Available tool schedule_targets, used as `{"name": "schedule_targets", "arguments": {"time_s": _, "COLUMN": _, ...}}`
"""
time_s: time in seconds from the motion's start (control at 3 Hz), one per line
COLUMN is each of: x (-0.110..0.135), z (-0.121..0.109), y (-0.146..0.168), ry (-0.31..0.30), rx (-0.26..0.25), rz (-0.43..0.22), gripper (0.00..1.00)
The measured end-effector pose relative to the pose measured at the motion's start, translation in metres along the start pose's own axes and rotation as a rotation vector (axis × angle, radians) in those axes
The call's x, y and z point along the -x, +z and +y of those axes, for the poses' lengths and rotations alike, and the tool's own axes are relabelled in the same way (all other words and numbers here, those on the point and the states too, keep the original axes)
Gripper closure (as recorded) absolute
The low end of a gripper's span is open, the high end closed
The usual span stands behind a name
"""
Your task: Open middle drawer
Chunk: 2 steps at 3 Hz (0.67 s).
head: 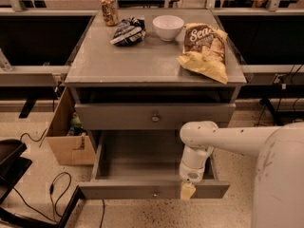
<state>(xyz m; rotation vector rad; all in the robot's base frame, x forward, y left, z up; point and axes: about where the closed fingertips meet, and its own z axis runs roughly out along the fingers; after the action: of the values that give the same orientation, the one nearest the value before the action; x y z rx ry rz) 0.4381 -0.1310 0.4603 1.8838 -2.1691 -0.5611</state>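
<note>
The middle drawer point(118, 190) is a wide, shallow grey drawer with a small round metal knob point(155, 193) at the centre of its front. It stands pulled out from the grey cabinet and its inside looks empty. My gripper point(187, 190) slants down from the white arm point(223, 137) at the drawer's front panel, to the right of the knob and apart from it. Above it, another grey drawer point(114, 116) with its own knob is pushed in.
On the cabinet top point(142, 61) lie a can point(109, 9), a dark snack bag point(128, 31), a white bowl point(167, 26) and a chip bag point(205, 51). A cardboard box point(66, 137) stands at the cabinet's left. Cables point(59, 194) lie on the floor.
</note>
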Motion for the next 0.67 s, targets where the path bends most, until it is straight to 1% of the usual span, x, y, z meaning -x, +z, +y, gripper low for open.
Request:
{"name": "schedule_targets", "arguments": {"time_s": 0.33, "x": 0.0, "z": 0.0, "y": 0.0, "ry": 0.0, "rx": 0.0, "rz": 0.0, "gripper": 0.07}}
{"name": "schedule_targets", "arguments": {"time_s": 0.67, "x": 0.0, "z": 0.0, "y": 0.0, "ry": 0.0, "rx": 0.0, "rz": 0.0, "gripper": 0.0}}
